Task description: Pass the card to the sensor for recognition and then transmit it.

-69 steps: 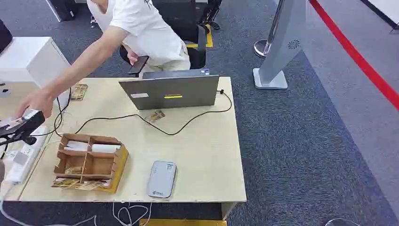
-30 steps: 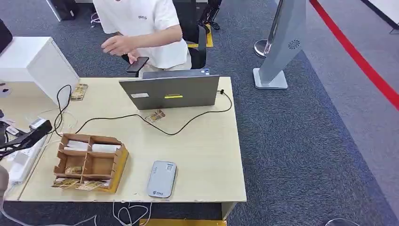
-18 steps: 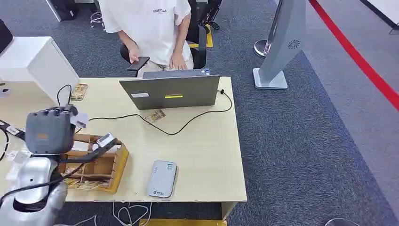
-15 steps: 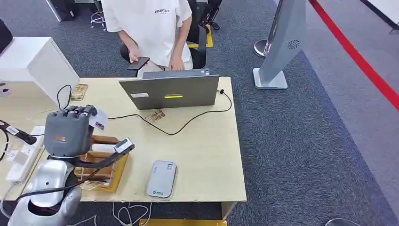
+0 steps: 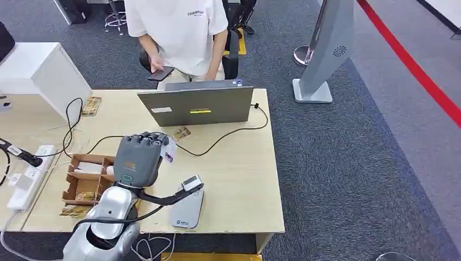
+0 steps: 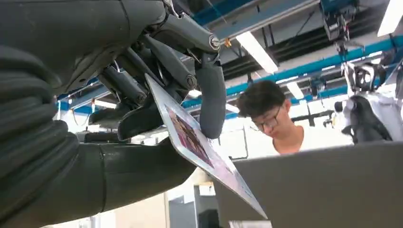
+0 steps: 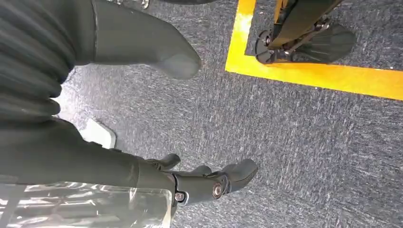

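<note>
Left hand point(image 5: 139, 159) is up over the pale wooden surface point(image 5: 239, 179) right now, pinching the small printed plastic card point(image 5: 169, 151) between the thumb and the dark fingers point(image 6: 211, 99). From my left wrist view the card point(image 6: 199, 147) sits tilted, clamped by the thumb from one side and the fingers from the other, picture side visible. On my head view the card sticks out on the laptop side of the hand, above the black cable point(image 5: 217, 142) that snakes across the surface.

The flat grey card sensor pad point(image 5: 186, 209) lies near the front edge of the surface, just toward me from the hand, and the card is above and apart from it, not touching. The brown cardboard sorting box with compartments point(image 5: 86, 181) is beside my arm, partly hidden behind it, with a few cards lying in it.

The grey open laptop point(image 5: 197, 105) stands at the far side, and a person in a white t-shirt point(image 5: 182, 30) sits behind it holding a dark phone point(image 5: 161, 73). A white power strip point(image 5: 28, 176) lies off on the left.

Right hand point(image 7: 199, 183) hangs low over the dark grey carpet floor point(image 7: 309, 142), fingers loosely apart, holding nothing, near a yellow floor line point(image 7: 323, 76).
</note>
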Robot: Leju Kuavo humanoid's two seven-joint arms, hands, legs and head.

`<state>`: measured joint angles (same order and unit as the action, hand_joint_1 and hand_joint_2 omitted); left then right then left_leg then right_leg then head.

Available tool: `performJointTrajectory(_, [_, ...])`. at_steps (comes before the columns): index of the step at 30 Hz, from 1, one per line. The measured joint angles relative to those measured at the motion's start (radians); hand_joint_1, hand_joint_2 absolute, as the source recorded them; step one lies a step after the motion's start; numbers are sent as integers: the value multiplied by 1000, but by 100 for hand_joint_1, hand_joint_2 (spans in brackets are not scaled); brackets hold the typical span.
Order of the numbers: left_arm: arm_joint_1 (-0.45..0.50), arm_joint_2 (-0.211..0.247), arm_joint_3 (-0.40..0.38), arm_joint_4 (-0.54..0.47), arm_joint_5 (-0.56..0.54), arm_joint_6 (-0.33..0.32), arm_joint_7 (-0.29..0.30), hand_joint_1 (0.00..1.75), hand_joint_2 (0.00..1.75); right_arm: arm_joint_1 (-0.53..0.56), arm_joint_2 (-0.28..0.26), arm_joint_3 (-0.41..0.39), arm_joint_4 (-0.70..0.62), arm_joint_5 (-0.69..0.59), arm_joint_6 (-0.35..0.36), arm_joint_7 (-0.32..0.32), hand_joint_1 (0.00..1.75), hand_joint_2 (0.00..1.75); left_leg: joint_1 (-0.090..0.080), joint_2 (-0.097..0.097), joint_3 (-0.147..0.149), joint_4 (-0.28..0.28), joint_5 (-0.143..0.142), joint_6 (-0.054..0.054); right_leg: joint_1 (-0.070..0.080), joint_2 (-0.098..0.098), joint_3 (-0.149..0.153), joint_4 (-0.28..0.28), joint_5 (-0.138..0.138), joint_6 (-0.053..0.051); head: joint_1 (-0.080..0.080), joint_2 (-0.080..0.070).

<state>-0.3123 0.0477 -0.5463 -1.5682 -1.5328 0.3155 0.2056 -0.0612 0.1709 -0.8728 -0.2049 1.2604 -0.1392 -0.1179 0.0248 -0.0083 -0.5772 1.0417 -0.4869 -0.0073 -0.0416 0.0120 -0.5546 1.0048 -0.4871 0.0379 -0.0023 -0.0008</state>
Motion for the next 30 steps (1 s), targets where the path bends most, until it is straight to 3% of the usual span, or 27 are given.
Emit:
performJointTrajectory(21, [51, -43, 0, 89, 1, 10, -10, 175, 175, 4, 0, 0, 0, 5, 0, -1, 0, 175, 0, 0, -1, 0, 0, 1, 0, 0, 0, 0, 0, 0, 0, 0])
performJointTrajectory(30, [85, -55, 1, 113, 6, -119, 6, 175, 175, 4, 0, 0, 0, 20, 0, 8, 0, 175, 0, 0, -1, 0, 0, 1, 0, 0, 0, 0, 0, 0, 0, 0])
